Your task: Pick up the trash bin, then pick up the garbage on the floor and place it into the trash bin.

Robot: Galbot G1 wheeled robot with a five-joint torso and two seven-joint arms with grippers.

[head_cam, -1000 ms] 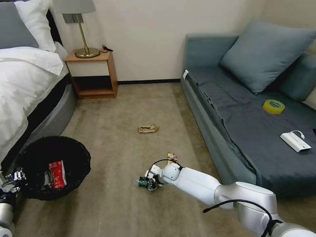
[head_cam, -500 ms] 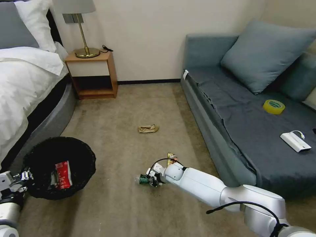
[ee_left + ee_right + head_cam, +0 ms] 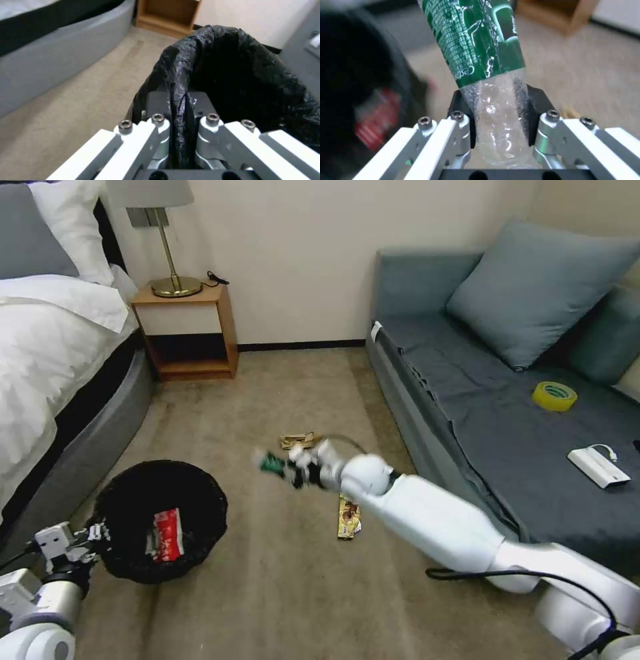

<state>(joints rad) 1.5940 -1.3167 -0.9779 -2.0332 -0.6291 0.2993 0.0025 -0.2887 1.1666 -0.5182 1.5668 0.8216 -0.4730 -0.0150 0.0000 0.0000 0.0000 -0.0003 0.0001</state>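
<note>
Right wrist camera, as I run the rig from afar: the green label (image 3: pixel 476 37) of the clear bottle (image 3: pixel 496 130), clamped between the pads of the right gripper (image 3: pixel 498 105), carries the one word I can make out. It is white lettering at the label's edge that looks like "Cestbon", running across the bottle. Next to it run columns of fine white print, too small for me to read. On the head camera, the red-white wrapper (image 3: pixel 167 533) lying inside the trash bin (image 3: pixel 215 500) shows white markings I cannot read. The dark printing on the gold-brown snack wrapper (image 3: pixel 348 517) on the carpet is also illegible.
</note>
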